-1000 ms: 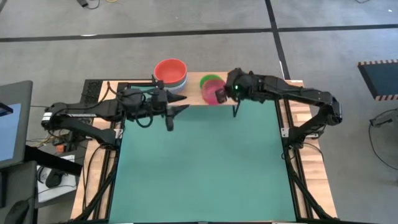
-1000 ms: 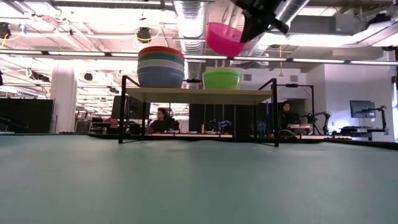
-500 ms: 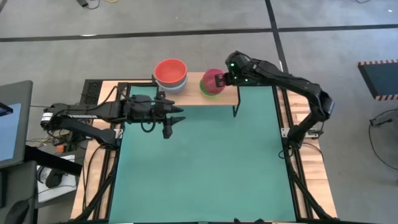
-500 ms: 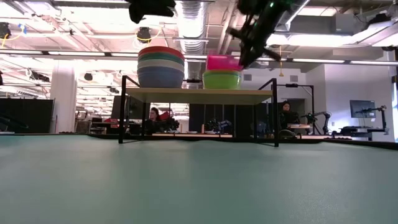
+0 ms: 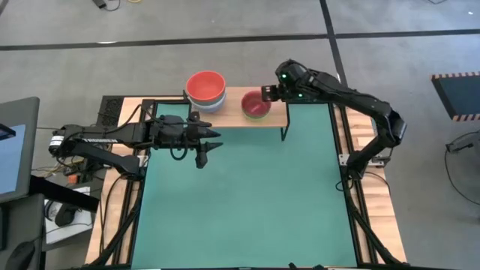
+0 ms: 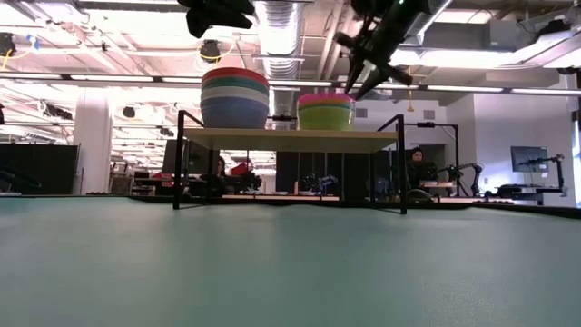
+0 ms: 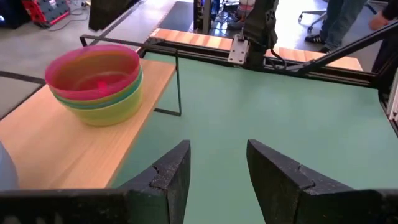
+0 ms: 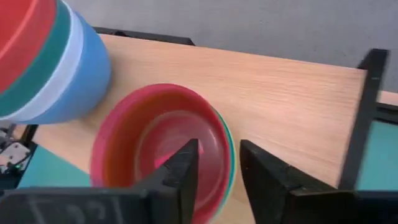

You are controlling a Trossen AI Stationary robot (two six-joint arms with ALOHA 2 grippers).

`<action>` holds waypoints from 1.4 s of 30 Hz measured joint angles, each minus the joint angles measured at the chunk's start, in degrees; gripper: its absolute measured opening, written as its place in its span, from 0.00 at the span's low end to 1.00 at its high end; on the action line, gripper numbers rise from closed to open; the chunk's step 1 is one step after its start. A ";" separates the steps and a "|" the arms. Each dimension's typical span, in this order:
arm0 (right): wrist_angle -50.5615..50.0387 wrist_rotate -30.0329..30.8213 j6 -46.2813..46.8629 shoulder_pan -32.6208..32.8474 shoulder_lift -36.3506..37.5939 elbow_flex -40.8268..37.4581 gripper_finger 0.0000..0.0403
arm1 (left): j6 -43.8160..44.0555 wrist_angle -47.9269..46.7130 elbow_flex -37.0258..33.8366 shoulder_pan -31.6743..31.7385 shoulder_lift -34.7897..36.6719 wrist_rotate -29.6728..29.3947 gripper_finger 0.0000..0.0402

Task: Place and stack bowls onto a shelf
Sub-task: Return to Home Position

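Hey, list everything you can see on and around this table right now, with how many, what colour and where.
Shelf: one, light wooden top with black legs, at the table's far edge.
Larger bowls: four, stacked blue, white, dark teal, then red on top, on the shelf's left part.
Smaller bowls: four, stacked, magenta on top of green, cyan and yellow-green, on the shelf's right part.
Mat: one, green, covering the table.
People: at least two, far off in the room behind.
Left gripper: one, dark, fingers open, over the mat just in front of the shelf.
Right gripper: one, dark, fingers open, above the smaller bowls.
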State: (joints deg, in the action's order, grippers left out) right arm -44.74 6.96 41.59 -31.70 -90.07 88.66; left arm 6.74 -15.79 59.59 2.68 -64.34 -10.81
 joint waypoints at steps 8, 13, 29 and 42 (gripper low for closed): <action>-5.41 0.62 -5.22 3.72 6.93 0.00 0.45 | 0.46 0.12 -0.04 0.00 0.95 -0.46 0.35; 0.33 0.55 -8.95 14.38 11.13 -0.50 0.42 | -1.71 0.84 -0.04 0.00 2.80 -3.20 0.33; 14.49 9.53 -20.35 44.33 12.53 -2.45 0.04 | -2.19 22.07 -9.02 4.24 4.84 5.51 0.00; 35.26 7.76 -24.27 47.85 27.86 -26.77 0.04 | 4.78 36.70 -26.30 -3.64 16.89 -0.56 0.00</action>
State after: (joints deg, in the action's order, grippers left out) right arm -9.48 14.72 17.32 16.15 -62.20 61.90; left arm 11.52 20.90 33.30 -0.96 -47.45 -11.37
